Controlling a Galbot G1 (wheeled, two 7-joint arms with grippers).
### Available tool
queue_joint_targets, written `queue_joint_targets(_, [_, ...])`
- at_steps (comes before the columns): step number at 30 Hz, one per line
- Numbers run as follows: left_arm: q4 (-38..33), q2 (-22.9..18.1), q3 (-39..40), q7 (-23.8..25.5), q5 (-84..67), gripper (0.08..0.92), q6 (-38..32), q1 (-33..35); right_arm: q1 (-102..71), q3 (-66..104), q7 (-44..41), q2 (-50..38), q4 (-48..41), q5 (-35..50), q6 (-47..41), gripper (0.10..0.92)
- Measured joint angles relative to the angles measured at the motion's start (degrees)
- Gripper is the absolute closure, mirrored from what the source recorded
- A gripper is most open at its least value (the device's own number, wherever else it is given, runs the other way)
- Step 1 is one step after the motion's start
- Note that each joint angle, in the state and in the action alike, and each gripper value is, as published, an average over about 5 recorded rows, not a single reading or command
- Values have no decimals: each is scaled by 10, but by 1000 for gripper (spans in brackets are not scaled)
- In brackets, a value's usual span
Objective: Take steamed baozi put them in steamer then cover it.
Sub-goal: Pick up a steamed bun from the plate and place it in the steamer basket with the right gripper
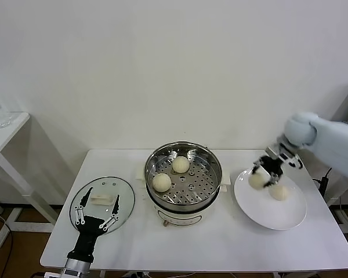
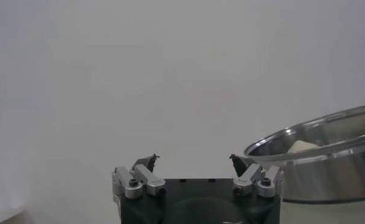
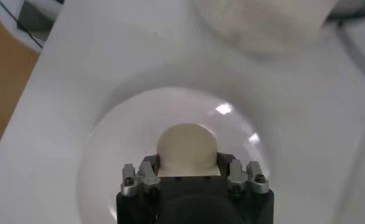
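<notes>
The steamer (image 1: 184, 176) stands mid-table with two baozi inside, one at the back (image 1: 181, 164) and one at the left (image 1: 161, 182). My right gripper (image 1: 265, 174) is over the left part of the white plate (image 1: 290, 217), shut on a third baozi (image 1: 257, 180). This baozi sits between the fingers in the right wrist view (image 3: 187, 146). A fourth baozi (image 1: 279, 192) lies on the plate just beside it. The glass cover (image 1: 124, 200) lies flat at the left with its cream handle (image 1: 101, 200) up. My left gripper (image 1: 97, 215) is open and empty in the air, well above the table.
The left wrist view shows my open left gripper (image 2: 193, 161) and the steamer's steel rim (image 2: 328, 152) farther off. A small side table (image 1: 6, 130) with a clear glass stands at the far left. The table's front edge (image 1: 191, 263) is well in front of the steamer's base.
</notes>
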Motion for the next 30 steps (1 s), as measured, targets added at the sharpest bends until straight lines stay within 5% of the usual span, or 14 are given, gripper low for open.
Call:
queue_joint_targets(14, [-5,3,0,-2,0,177,-3,4,88,-24,0,119,107,-37,99,372])
queue_joint_targets(30, [-6,2,-3,-3,-1,177,-5,2,24,-20,21,201,125,-135,185,372])
